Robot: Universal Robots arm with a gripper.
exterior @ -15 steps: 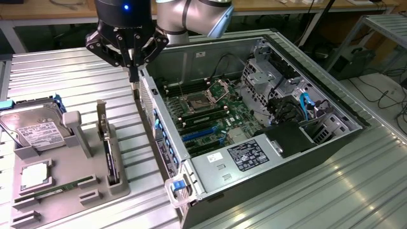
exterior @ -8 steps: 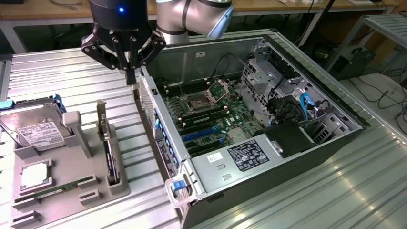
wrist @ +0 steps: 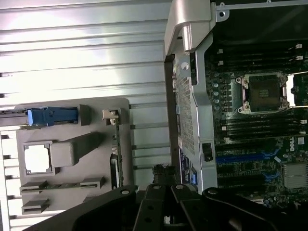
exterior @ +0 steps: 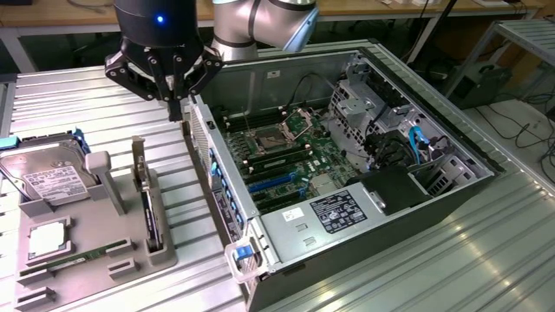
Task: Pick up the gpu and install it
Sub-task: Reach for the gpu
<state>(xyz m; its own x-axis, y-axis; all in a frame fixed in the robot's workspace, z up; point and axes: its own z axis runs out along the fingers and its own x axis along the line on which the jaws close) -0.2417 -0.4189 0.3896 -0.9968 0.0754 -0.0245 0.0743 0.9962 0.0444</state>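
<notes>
The gpu [exterior: 149, 218] stands on edge in a slot of the grey holder [exterior: 130, 260], a thin black card with its silvery bracket rising at the far end. My gripper [exterior: 176, 114] hangs above the table beyond the holder, close to the rear wall of the open computer case [exterior: 217, 175], and apart from the gpu. Its fingers are shut with nothing between them. In the wrist view the gpu [wrist: 115, 159] shows edge-on in the holder [wrist: 72, 125], and the gripper [wrist: 166, 204] has its dark fingers pressed together.
The case lies open with its motherboard [exterior: 277, 156] facing up, blue slots near the power supply [exterior: 342, 211]. The holder also carries a hard drive [exterior: 48, 172], a processor [exterior: 48, 237] and a green memory stick [exterior: 82, 253]. Ribbed metal table [exterior: 485, 260] all around.
</notes>
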